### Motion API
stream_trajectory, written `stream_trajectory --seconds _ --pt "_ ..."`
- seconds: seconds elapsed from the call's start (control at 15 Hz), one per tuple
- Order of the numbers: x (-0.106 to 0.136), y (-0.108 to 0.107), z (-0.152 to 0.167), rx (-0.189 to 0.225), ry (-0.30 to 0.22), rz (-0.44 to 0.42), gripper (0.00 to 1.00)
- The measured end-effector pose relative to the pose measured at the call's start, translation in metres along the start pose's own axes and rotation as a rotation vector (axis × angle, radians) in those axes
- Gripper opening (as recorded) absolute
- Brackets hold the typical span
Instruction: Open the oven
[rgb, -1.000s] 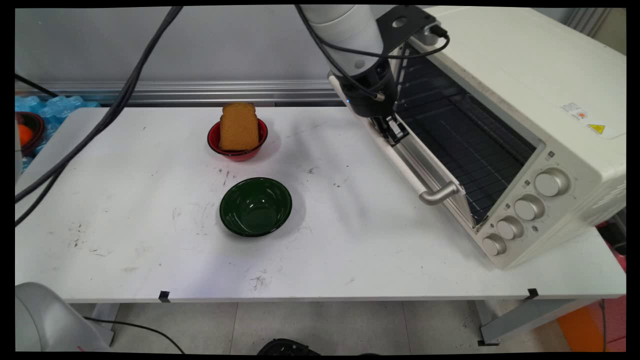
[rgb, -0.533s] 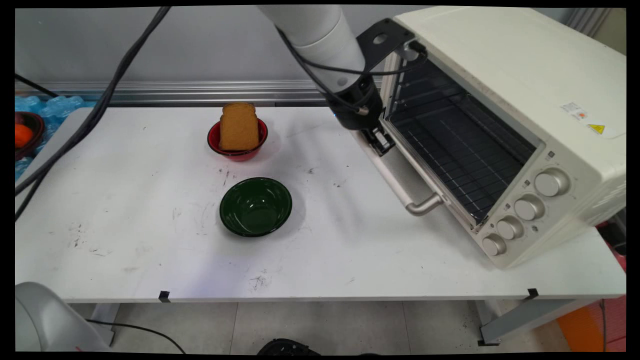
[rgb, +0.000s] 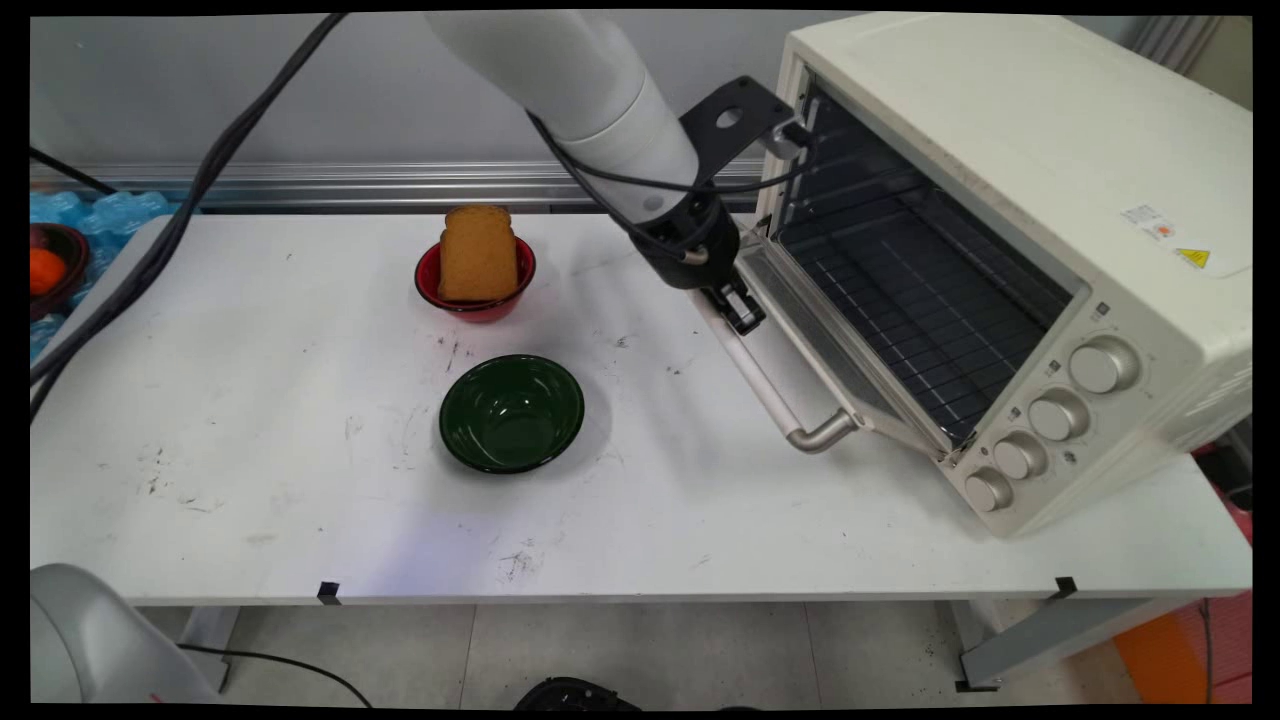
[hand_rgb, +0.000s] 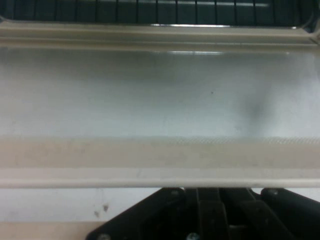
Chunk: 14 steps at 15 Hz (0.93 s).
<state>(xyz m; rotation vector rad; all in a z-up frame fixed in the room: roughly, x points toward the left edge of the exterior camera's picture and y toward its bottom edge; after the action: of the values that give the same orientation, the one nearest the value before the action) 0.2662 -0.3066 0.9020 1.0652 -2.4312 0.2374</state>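
My gripper (rgb: 740, 310) sits at the far end of the toaster oven's (rgb: 1010, 140) door handle (rgb: 765, 385), its fingers shut and pressed against the bar. The door (rgb: 815, 345) hangs partly open, tilted down toward the table, and the wire rack (rgb: 920, 290) shows inside. In the hand view the handle (hand_rgb: 160, 172) crosses the picture just above my gripper (hand_rgb: 210, 202) and hides the fingertips. Past it lie the door's glass (hand_rgb: 150, 95) and the dark rack (hand_rgb: 150, 10).
A red bowl (rgb: 476, 300) holding a slice of toast (rgb: 478, 255) stands left of the gripper. An empty green bowl (rgb: 512, 412) sits nearer the table's front. Beyond the table's left end are blue water bottles (rgb: 110, 215) and a dark bowl with an orange (rgb: 45, 268).
The gripper has moved left and down with the handle. The oven door has swung further open toward the table.
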Motion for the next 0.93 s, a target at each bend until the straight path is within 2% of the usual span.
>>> stream_trajectory --seconds 0.93 --pt "-0.04 -0.005 0.014 0.009 0.039 0.01 0.0"
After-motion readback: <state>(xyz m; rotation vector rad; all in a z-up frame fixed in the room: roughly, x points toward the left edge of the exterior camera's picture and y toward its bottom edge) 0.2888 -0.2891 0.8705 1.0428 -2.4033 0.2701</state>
